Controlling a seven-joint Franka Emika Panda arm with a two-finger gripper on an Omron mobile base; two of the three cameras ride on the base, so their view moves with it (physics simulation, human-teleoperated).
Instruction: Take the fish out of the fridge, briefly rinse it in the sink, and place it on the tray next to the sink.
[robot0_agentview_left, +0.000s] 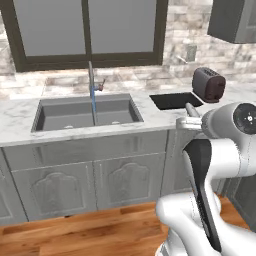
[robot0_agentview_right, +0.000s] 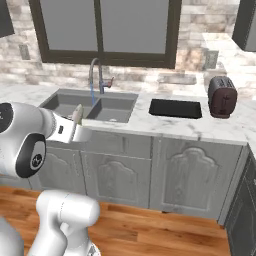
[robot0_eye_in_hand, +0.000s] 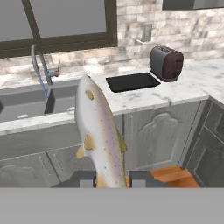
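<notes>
The fingers (robot0_eye_in_hand: 112, 179) are clamped on the tail end of the fish (robot0_eye_in_hand: 99, 131); the tail itself is cut off at the lower edge of the hand view, between the two dark tips. The fish stands upright out of the grip, pale grey with small speckles and yellowish fins. It is held in the air in front of the cabinet doors (robot0_eye_in_hand: 155, 140), short of the sink (robot0_eye_in_hand: 26, 103).

In the left base view the fish (robot0_agentview_left: 191, 109) shows as a short pale sliver past the wrist, the rest hidden by the arm.

A thin blue stream of water (robot0_agentview_left: 93, 107) falls from the faucet (robot0_agentview_left: 91, 75) into the sink. The black tray (robot0_eye_in_hand: 132, 81) lies on the counter (robot0_eye_in_hand: 175, 89) just beside the sink, and the toaster (robot0_eye_in_hand: 166, 63) stands beyond the tray.
</notes>
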